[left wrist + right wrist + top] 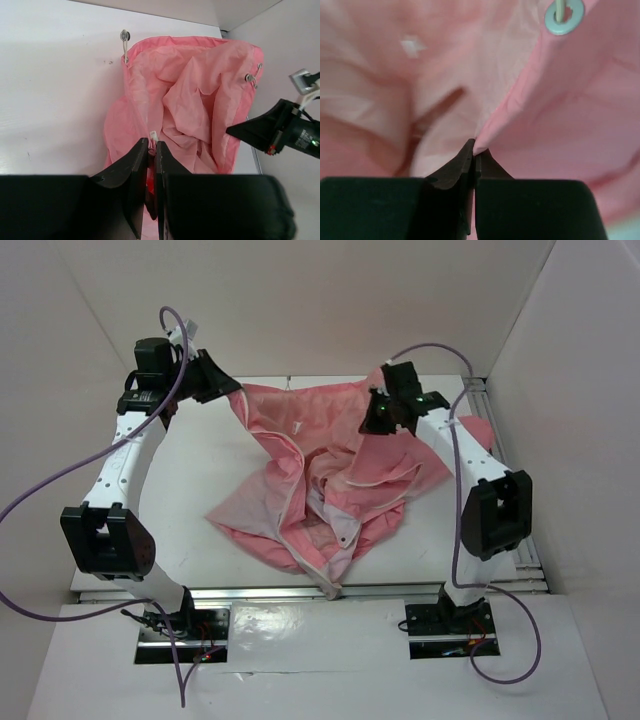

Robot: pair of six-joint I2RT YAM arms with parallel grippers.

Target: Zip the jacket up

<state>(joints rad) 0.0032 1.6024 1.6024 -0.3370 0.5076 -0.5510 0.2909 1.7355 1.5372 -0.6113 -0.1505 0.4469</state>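
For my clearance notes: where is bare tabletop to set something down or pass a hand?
Widest bare table lies between the left arm and the jacket; a smaller patch sits near-right, beside the right arm. Crowded at the far edge, where left gripper and right gripper pinch fabric.

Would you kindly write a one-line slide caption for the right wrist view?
Right gripper shut on a fold of the jacket, a metal eyelet visible at the frame's upper right.

From my feed, the salmon-pink jacket sits crumpled mid-tabletop, unzipped and splayed open. Its pale lining shows, and the light zipper trails toward 6 o'clock.
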